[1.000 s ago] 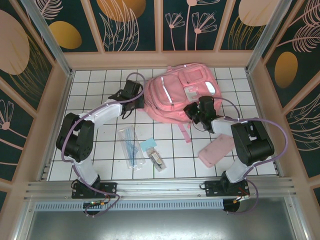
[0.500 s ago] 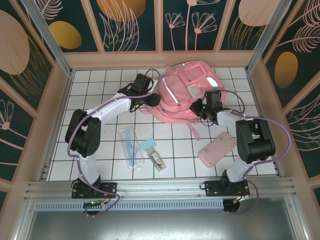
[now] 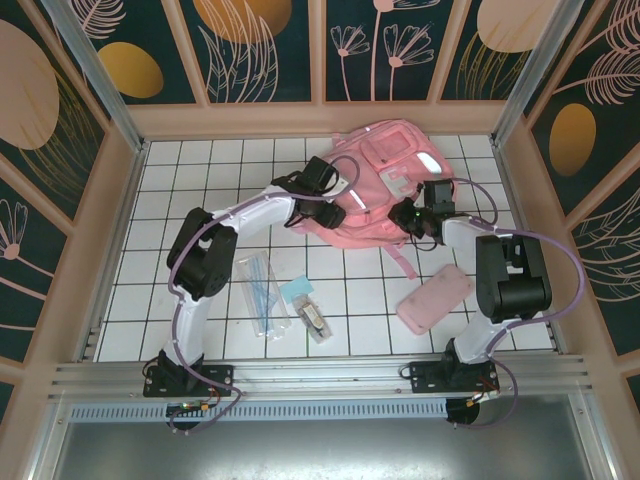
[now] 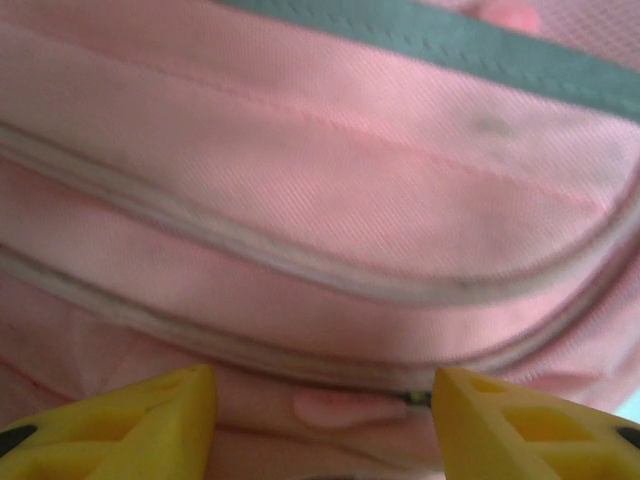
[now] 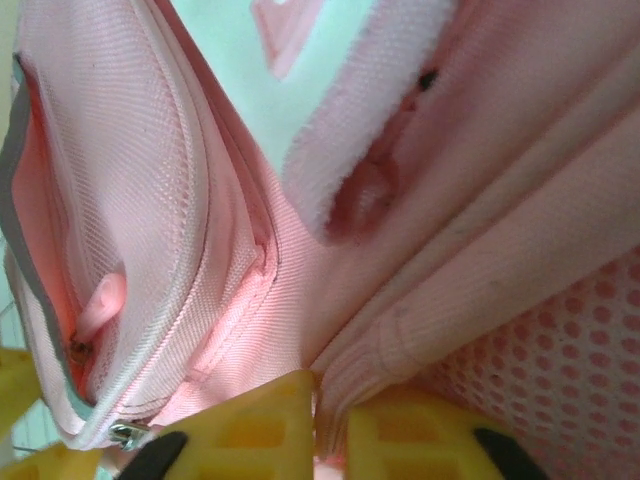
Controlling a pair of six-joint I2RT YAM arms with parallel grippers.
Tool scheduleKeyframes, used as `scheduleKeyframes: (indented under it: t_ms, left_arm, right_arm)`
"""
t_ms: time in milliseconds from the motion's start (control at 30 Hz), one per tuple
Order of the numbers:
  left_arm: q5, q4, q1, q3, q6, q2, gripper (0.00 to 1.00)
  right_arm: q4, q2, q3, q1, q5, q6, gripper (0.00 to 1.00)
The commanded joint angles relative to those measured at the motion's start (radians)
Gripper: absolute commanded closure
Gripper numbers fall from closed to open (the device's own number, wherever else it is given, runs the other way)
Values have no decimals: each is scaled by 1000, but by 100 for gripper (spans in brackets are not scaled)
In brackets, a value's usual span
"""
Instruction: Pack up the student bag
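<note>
Lying at the far middle of the tiled surface [image 3: 180, 170], the student bag [image 3: 385, 165] has its glossy front pockets turned upward, and both arms reach to it from opposite sides. I think this is because one arm alone cannot open soft fabric. The left claw [image 3: 335, 200] is at the bag's left flank. In the left wrist view it [image 4: 322, 395] is spread wide, its yellow fingers [image 4: 150, 410] well apart and closing on nothing. Between them lies a small pink zip pull [image 4: 335, 408] at the end of a closed zipper line [image 4: 300, 260]. It seems lined up to take that pull, though this is only my reading. The right claw [image 3: 410, 215] is at the bag's near right edge. In the right wrist view it [image 5: 330, 400] is pressed almost together, with a ribbed fold of the bag's fabric [image 5: 400, 330] in the narrow gap, so it appears to pinch the bag. Probably it does so to hold the bag steady while the other side pulls. The things to pack wait near the arms, well apart from the bag: a flat pink pouch [image 3: 435, 300], a clear packet [image 3: 262, 292] and a few small items [image 3: 312, 318]. None of them can go in before a compartment is open — so the packing itself seems not yet begun.
</note>
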Motion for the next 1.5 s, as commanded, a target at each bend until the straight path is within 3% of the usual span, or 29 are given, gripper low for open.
scheduleKeyframes:
  t_ms: [0,100,167,333,533,700,833,933,1000,1233,1467]
  left_arm:
    - [-28,-29,7,54,21,53,40]
    - [47,-25,10,26,-24,78,42]
    - [163,27,11,-31,-88,73,43]
    - [455,300,3,-220,-366,5,48]
    - [483,582,-50,-412,-577,-124,48]
    - [491,683,-76,-513,-642,-147,49]
    - [480,713,-80,-567,-654,-150,49]
    - [434,648,-80,-559,-611,-158,49]
    - [367,574,-80,-531,-555,-177,47]
    - [11,296,-80,-383,-364,-235,36]
    - [-26,192,-80,-254,-266,-160,38]
  right_arm:
    - [-32,11,26,-5,14,-8,72]
    - [-57,-46,10,7,8,51,59]
    - [-70,-110,-8,23,25,87,52]
    - [-37,-210,-77,43,1,193,46]
    - [113,-152,-110,73,-15,264,42]
    - [123,12,-11,81,18,273,42]
    - [111,117,45,95,43,276,48]
    - [154,126,44,93,34,293,87]
    - [158,102,60,91,28,284,100]
    - [-32,20,246,85,31,174,100]
    - [-35,30,278,90,-12,173,100]
